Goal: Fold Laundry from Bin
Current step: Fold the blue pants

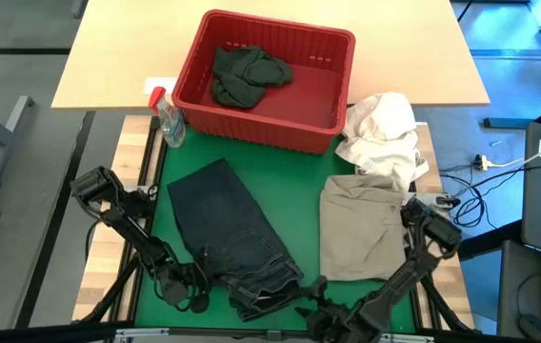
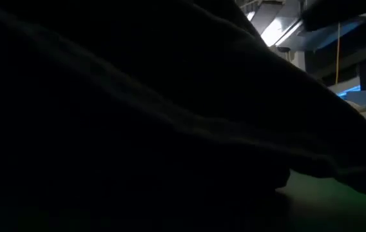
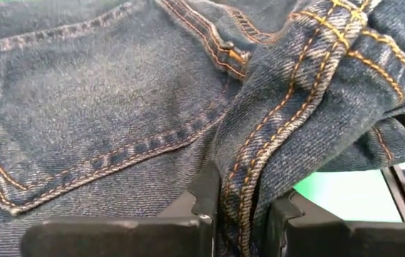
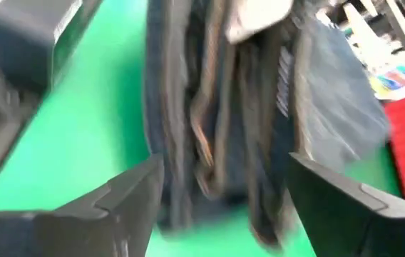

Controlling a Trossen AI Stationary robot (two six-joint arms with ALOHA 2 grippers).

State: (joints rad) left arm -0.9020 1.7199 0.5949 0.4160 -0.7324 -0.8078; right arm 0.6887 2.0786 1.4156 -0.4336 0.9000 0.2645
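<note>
A pair of dark blue jeans [image 1: 228, 224] lies folded lengthwise on the green mat [image 1: 304, 191], its near end bunched up. My left gripper [image 1: 192, 291] is at that end's left side, shut on the denim [image 3: 81, 107]. My right gripper [image 1: 310, 303] is open at the end's right side. Its fingers stand on either side of the bunched layers [image 4: 217, 107]; whether they touch the denim I cannot tell. The red bin [image 1: 251, 131] stands at the far side with a dark garment [image 1: 247, 74] lying in it. A khaki garment [image 1: 366, 229] lies folded on the mat's right half. My left gripper pinches a thick doubled-over band with orange stitching [image 3: 242, 193] at the jeans' near end between its two fingers [image 3: 206, 196]. It comes from the table's left, slanting down. The band runs on away from the fingers and the rest of the jeans lies on the mat.
A white cloth bundle [image 1: 385, 133] lies right of the bin, at the khaki garment's far edge. A small clear spray bottle with a red top [image 1: 168, 119] stands at the bin's left corner. Dark cloth [image 2: 138, 116] fills almost all of the low view.
</note>
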